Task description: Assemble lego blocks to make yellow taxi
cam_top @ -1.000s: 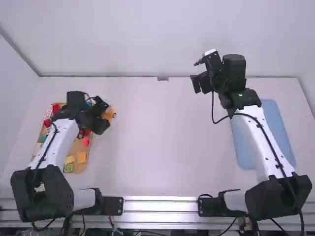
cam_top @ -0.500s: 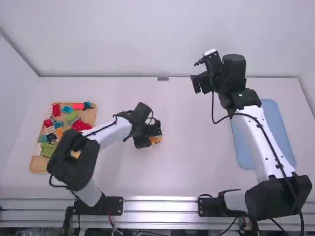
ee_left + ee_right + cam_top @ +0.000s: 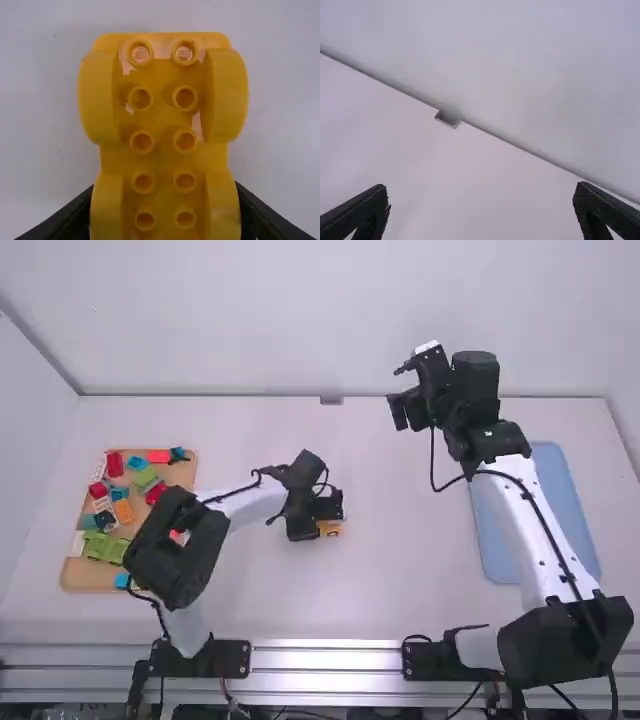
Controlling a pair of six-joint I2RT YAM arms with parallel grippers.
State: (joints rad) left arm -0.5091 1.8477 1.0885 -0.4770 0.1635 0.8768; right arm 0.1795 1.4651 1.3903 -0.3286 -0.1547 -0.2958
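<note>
Block tray: tan, shallow, left side
Left gripper: fingers closed on yellow plastic wheeled base, mid-table
Next: studded top faces the wrist camera — judge orientation, level the wheels, release only on contact
Right gripper: fingers spread wide, toward table's back
Room: white tabletop between arms — back wall limits far travel

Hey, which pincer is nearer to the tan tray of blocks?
Left. The left pincer is beyond the tan tray's right side in the high view; the right pincer is much farther off, past the left one.
</note>
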